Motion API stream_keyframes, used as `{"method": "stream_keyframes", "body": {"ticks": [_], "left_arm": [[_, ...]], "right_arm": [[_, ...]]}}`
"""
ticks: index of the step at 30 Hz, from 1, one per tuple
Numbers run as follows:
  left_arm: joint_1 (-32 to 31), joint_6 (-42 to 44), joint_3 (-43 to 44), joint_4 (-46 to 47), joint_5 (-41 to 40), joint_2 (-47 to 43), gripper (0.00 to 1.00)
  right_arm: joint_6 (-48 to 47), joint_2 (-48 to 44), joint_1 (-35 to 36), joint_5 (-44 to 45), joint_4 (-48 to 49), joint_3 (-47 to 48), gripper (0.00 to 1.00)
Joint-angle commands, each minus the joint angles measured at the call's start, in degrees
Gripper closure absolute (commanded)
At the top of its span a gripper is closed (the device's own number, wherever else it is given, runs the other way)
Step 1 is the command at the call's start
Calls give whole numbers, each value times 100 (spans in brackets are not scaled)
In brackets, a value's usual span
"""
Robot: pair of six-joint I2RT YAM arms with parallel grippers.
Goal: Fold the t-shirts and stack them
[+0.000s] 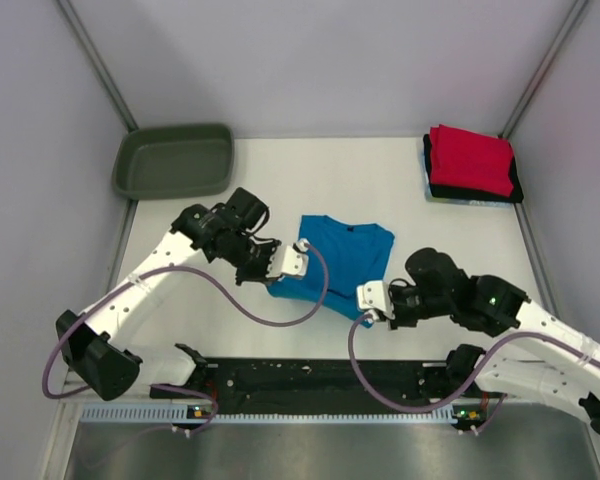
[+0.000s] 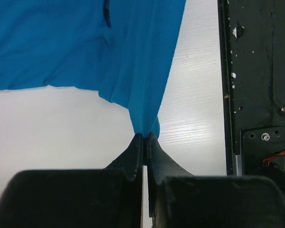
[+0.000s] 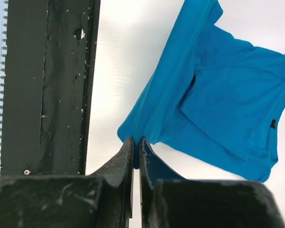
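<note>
Bright turquoise t-shirt [image 1: 342, 252] spread mid white table [image 1: 280, 180], left gripper [image 2: 146, 137] pinching its near left corner, right gripper [image 3: 136, 141] pinching the near right (both jaws pressed together on cloth), folded red t-shirt [image 1: 470, 160] topping a far-right stack, green tub [image 1: 173, 160] far left.

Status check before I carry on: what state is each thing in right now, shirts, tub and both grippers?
blue t-shirt: partly folded, lying on the table, two near corners pinched.
left gripper: shut on one corner of the blue t-shirt.
right gripper: shut on the other corner of the blue t-shirt.
folded stack: neat, red on top, black beneath, far right corner.
green tub: upright, empty, far left corner.
</note>
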Motion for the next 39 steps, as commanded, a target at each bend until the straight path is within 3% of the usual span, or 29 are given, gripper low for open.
{"method": "stream_keyframes", "body": {"ticks": [1, 15, 23, 39], "left_arm": [[39, -349, 498, -83, -144, 130, 100], [197, -1333, 1956, 1096, -1067, 1816, 100], [496, -1518, 3240, 920, -927, 3126, 100], [558, -1904, 4146, 1613, -1489, 4577, 100]], "right_arm": [[226, -48, -103, 21, -361, 284, 100], [225, 1103, -3012, -1948, 658, 214, 100], [313, 1964, -3944, -1983, 1422, 266, 100], [-47, 3950, -4613, -1377, 1898, 1162, 100]]}}
